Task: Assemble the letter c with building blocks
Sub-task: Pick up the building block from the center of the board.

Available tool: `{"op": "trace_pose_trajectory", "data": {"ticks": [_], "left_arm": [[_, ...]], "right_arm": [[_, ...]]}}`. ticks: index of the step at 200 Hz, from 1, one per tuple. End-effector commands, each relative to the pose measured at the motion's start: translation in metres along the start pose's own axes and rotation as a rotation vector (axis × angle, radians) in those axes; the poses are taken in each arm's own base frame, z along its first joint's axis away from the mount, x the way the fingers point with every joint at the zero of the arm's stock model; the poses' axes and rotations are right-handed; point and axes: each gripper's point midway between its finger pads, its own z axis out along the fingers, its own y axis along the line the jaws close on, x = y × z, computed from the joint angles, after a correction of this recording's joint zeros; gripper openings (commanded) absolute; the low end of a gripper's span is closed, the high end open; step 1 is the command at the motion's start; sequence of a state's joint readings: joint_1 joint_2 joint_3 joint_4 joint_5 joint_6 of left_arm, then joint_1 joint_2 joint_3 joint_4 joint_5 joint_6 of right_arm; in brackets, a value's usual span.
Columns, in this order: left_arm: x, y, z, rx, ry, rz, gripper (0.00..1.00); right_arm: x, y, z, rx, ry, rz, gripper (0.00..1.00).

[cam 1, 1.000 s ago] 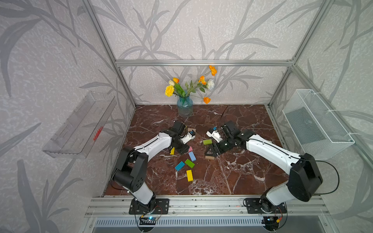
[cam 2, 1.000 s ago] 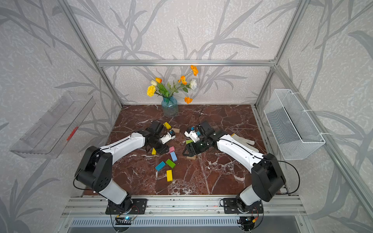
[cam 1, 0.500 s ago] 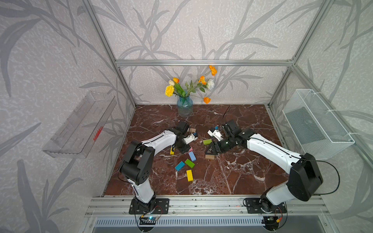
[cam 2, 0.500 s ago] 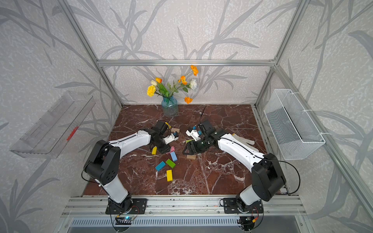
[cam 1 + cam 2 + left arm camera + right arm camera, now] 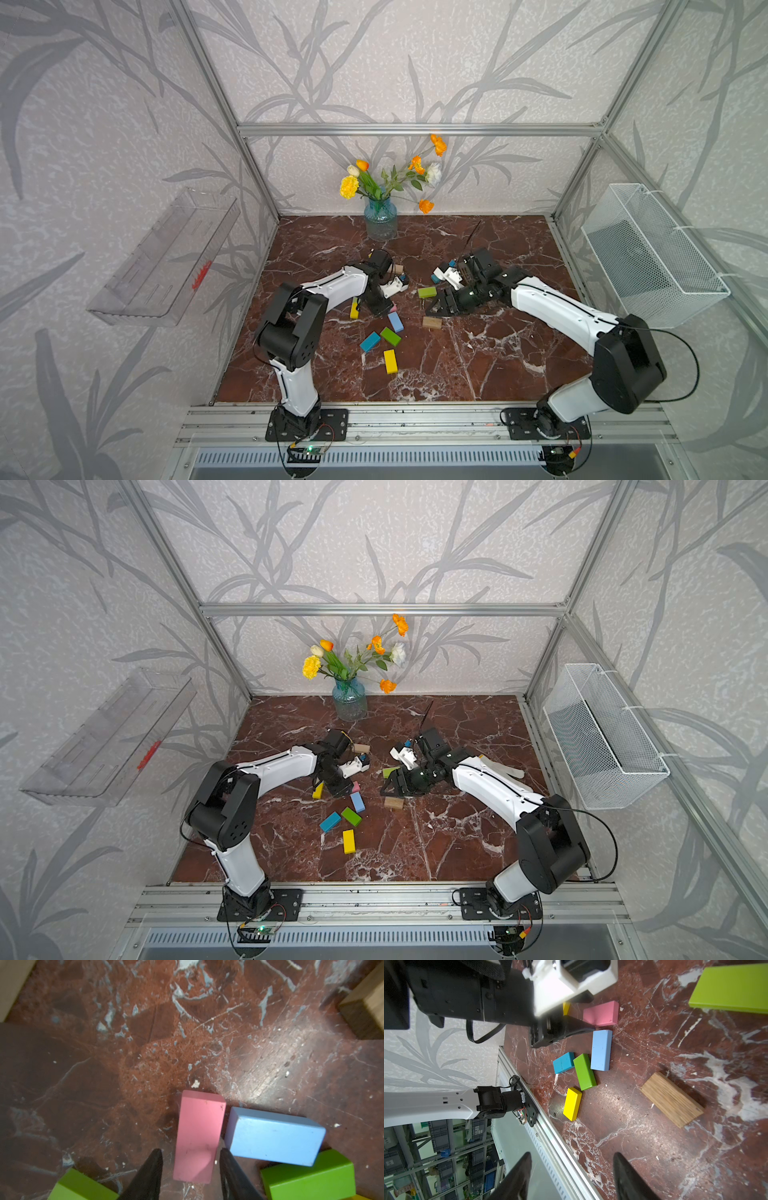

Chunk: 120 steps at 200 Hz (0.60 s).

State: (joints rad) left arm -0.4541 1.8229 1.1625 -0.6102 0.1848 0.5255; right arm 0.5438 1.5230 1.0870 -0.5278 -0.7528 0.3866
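Building blocks lie scattered mid-table. My left gripper (image 5: 191, 1151) points down and is open, its jaws straddling the near end of a pink block (image 5: 199, 1136) with a slim gap on each side. A light blue block (image 5: 274, 1136) touches the pink one, and a green block (image 5: 307, 1178) lies beside it. In a top view the left gripper (image 5: 380, 307) hides most of the pink block. My right gripper (image 5: 572, 1154) is open and empty, hovering near a wooden block (image 5: 671, 1099) and a lime block (image 5: 731, 989).
Teal (image 5: 370, 341), green (image 5: 390, 336) and yellow (image 5: 390, 360) blocks lie nearer the front, another yellow block (image 5: 354, 308) left of the left gripper. A flower vase (image 5: 380, 220) stands at the back. A white mesh basket (image 5: 648, 253) hangs right, a clear shelf (image 5: 166, 257) left.
My left arm raised its elbow and brought the gripper down over the pink block, its jaws narrowing. The right arm has barely moved.
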Motion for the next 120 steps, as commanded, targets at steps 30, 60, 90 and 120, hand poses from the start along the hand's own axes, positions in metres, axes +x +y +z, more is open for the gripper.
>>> {"op": "trace_pose_trajectory", "data": {"ticks": [30, 60, 90, 120], "left_arm": [[-0.003, -0.003, 0.006, 0.023, 0.029, 0.024, 0.44], [-0.003, -0.003, 0.010, 0.027, 0.035, 0.023, 0.37], [-0.009, -0.001, 0.003, 0.009, 0.005, 0.017, 0.27], [-0.018, -0.003, -0.017, -0.003, -0.069, 0.024, 0.25]], "right_arm": [[-0.006, 0.005, -0.011, -0.021, -0.046, 0.002, 0.61], [-0.010, 0.004, -0.018, -0.021, -0.071, 0.022, 0.59], [-0.011, -0.002, -0.025, -0.025, -0.093, 0.101, 0.56], [-0.012, -0.014, -0.034, -0.019, -0.121, 0.199, 0.57]]}}
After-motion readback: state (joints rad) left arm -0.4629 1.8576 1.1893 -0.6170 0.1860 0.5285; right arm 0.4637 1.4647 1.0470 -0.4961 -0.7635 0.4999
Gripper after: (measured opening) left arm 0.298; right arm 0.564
